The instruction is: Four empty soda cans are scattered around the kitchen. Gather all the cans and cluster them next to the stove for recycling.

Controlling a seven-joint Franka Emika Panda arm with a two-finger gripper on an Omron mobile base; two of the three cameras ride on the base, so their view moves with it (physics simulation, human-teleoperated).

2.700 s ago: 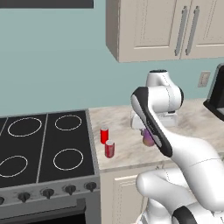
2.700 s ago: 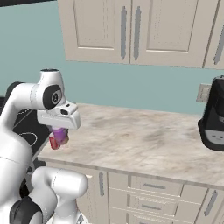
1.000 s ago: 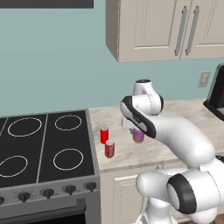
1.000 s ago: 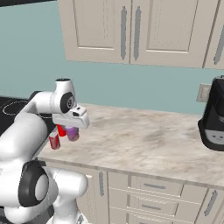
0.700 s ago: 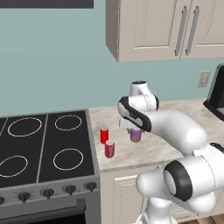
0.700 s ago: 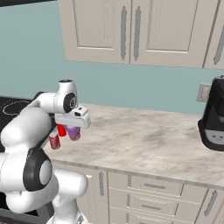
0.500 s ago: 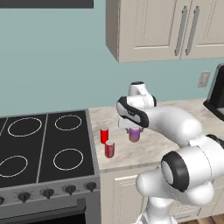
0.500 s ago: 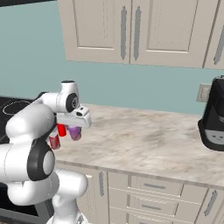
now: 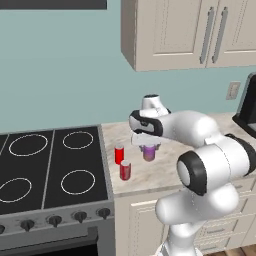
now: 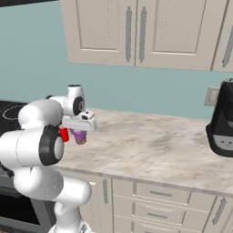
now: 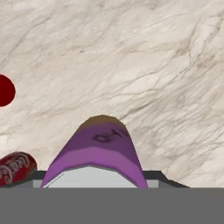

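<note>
A purple soda can (image 9: 149,152) with a pale top is seen upright just above the beige marbled counter (image 9: 165,170), directly under the hand; whether its base touches the surface cannot be told. In the hand view its purple body (image 11: 98,148) is seen from above, with dark lettering on the side. Two red soda cans stand upright on the counter just left of it: one (image 9: 119,154) farther back, one (image 9: 125,170) nearer the front edge, close together. The stove (image 9: 50,172), grey steel with a flat black cooktop marked by white burner rings and a row of dark knobs, lies immediately left of the red cans.
</note>
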